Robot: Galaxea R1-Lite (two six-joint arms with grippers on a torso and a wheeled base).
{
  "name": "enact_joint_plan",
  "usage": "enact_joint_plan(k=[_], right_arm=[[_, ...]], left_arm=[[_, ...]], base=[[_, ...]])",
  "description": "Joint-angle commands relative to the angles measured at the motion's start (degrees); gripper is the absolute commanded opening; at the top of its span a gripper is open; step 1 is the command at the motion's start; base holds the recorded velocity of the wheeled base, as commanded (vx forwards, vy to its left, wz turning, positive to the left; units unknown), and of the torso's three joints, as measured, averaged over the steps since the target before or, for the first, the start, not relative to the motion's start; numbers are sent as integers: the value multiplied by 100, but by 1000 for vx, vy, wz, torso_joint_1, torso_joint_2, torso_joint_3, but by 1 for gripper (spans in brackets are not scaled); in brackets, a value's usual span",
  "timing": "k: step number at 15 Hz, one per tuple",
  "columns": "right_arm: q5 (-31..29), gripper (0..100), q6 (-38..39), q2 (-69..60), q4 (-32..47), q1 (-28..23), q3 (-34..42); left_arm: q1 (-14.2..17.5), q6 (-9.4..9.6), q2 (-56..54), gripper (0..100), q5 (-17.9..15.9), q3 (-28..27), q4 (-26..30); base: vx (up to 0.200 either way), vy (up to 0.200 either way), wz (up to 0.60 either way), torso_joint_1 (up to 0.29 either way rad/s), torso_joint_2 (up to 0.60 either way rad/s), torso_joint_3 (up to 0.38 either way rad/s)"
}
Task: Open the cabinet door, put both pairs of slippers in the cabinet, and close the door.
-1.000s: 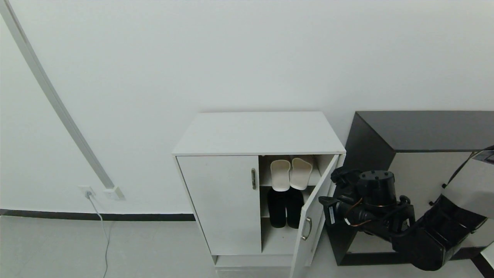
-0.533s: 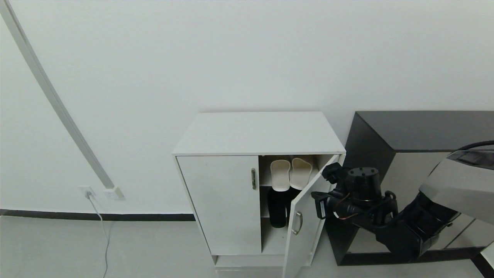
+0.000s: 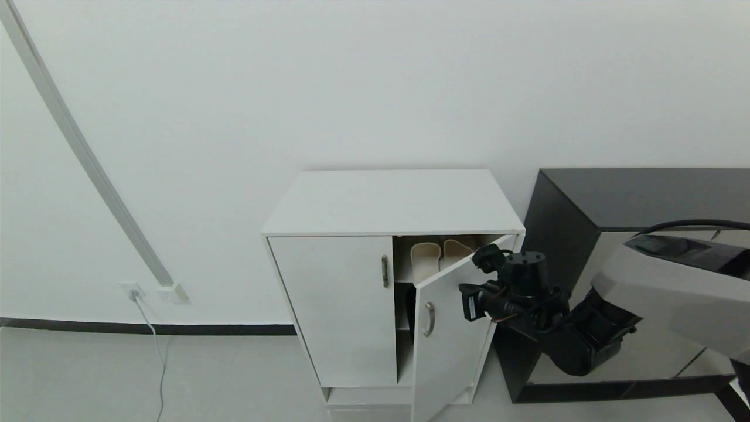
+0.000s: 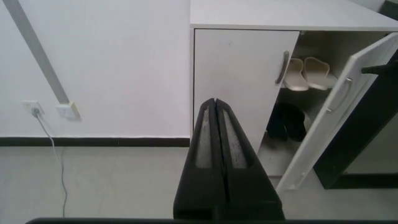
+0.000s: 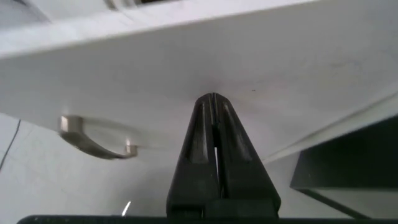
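Pressing the cabinet door [image 3: 450, 343], half-open at lower centre of the head view, my right gripper [image 5: 214, 99] is closed and empty, tips flat on its outer face to push it shut; inside the cabinet [image 3: 392, 202], pale slippers [image 3: 426, 259] lie above black slippers [image 4: 285, 121]; my left gripper [image 4: 215, 106], closed too, hangs well apart.

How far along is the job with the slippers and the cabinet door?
Done: both pairs lie inside the cabinet, the beige slippers above the black slippers. In hand: the right gripper, shut, has its tip against the right door, which stands partly open. Left: to shut that door fully.
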Motion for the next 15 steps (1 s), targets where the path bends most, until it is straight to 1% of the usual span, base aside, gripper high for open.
enact_joint_plan(k=[1, 4, 8, 15], right_arm=[[-5, 0, 35, 395, 7, -47, -376], [-14, 0, 44, 834, 51, -170, -1106], [-14, 0, 44, 1001, 473, -249, -1677], [-14, 0, 44, 1081, 807, -258, -2152]], left_arm=[[1, -6, -1, 0, 4, 0, 0], [1, -6, -1, 0, 4, 0, 0], [1, -6, -1, 0, 4, 0, 0], [1, -6, -1, 0, 4, 0, 0]], base=[[0, 0, 0, 0, 0, 0], [0, 0, 0, 0, 0, 0], [0, 0, 0, 0, 0, 0], [0, 0, 0, 0, 0, 0]])
